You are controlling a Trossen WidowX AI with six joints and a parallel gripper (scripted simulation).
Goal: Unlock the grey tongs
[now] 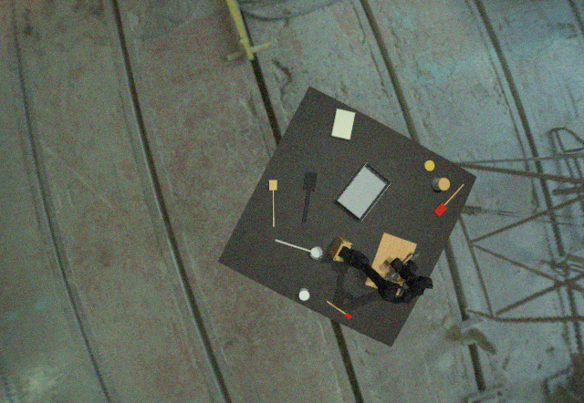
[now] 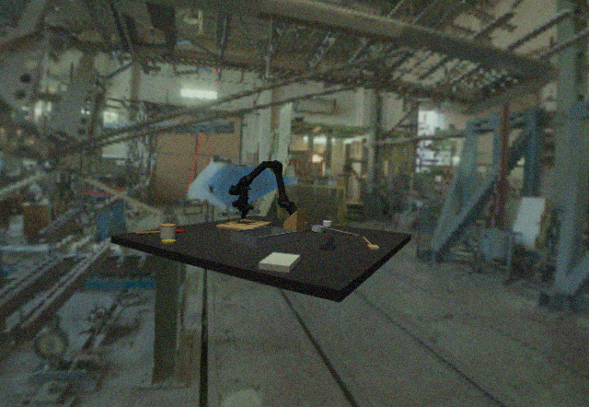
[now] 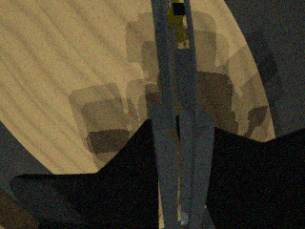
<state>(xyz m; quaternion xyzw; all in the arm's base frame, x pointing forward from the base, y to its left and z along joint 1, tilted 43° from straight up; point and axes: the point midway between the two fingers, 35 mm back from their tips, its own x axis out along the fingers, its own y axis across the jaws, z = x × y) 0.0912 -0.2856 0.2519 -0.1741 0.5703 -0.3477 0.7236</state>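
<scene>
The grey tongs [image 3: 164,72] run lengthwise through the wrist view, their two arms close together, with a yellow and black part between them at the top. My gripper [image 3: 164,124] [image 2: 244,215] is shut on the tongs, one black finger on each side. It is low over the wooden board [image 1: 396,245] [image 2: 223,226] [image 3: 48,72], and shadows fall on the wood around the tongs. Whether the tongs touch the board cannot be told. The lock's state cannot be made out. The roasting tin [image 1: 363,191] has nothing across it. The arm hides most of the tongs in the top view.
A wooden block [image 1: 338,249] [image 2: 295,222] stands by the arm's base. A white ladle [image 1: 316,252] lies beyond it. A white cup [image 1: 304,294] and a small red-headed tool [image 1: 348,315] are near one table edge. A lidded can [image 1: 443,183] stands near another red-headed tool [image 1: 440,209].
</scene>
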